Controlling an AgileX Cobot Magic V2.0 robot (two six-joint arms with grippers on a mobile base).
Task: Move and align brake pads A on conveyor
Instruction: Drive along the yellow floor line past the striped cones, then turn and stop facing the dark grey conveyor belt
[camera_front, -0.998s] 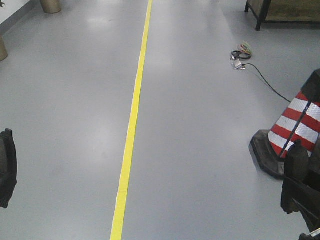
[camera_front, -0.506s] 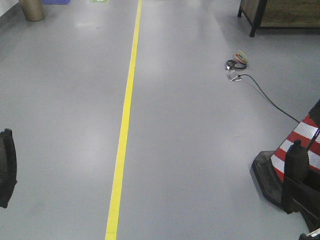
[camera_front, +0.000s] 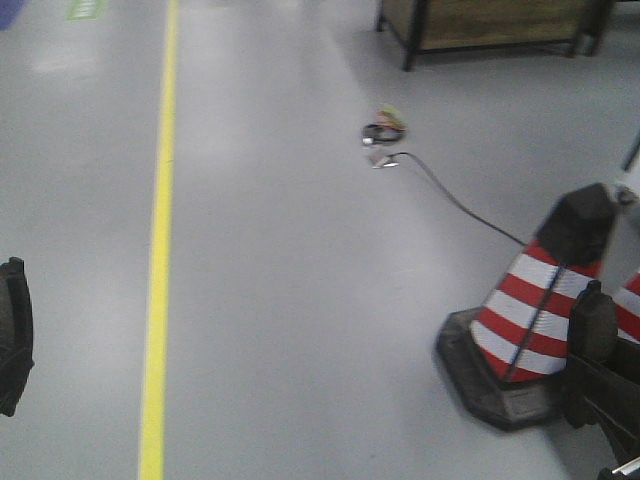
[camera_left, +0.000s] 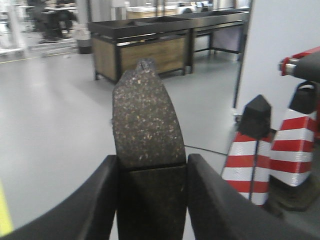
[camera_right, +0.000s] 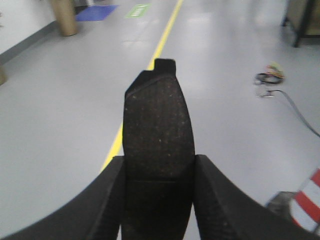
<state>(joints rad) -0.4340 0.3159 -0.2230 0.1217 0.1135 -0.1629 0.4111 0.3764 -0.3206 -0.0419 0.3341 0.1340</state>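
Each gripper holds one of the brake pads A. In the left wrist view a speckled dark-grey brake pad (camera_left: 145, 120) stands upright, groove near its middle, clamped between my left gripper (camera_left: 152, 175) fingers. In the right wrist view a darker brake pad (camera_right: 159, 125) with a notched tab on top is clamped the same way by my right gripper (camera_right: 159, 175). Both are carried above grey floor. The conveyor is out of view but for a corner at the right edge of the left wrist view. In the front view the arms' dark ends show only at the left edge (camera_front: 12, 335) and lower right corner (camera_front: 600, 370).
A red-and-white traffic cone (camera_front: 525, 300) stands close at the front right, a second cone (camera_front: 630, 305) behind it. A black cable (camera_front: 450, 195) runs across the floor to a small coil. A yellow floor line (camera_front: 158, 260) lies left. A black-framed wooden bench (camera_front: 490, 20) stands far back.
The whole floor scene has slid left in the front view: yellow line, cable and cone all moved left, and the bench came further in. Both grippers keep their pads.
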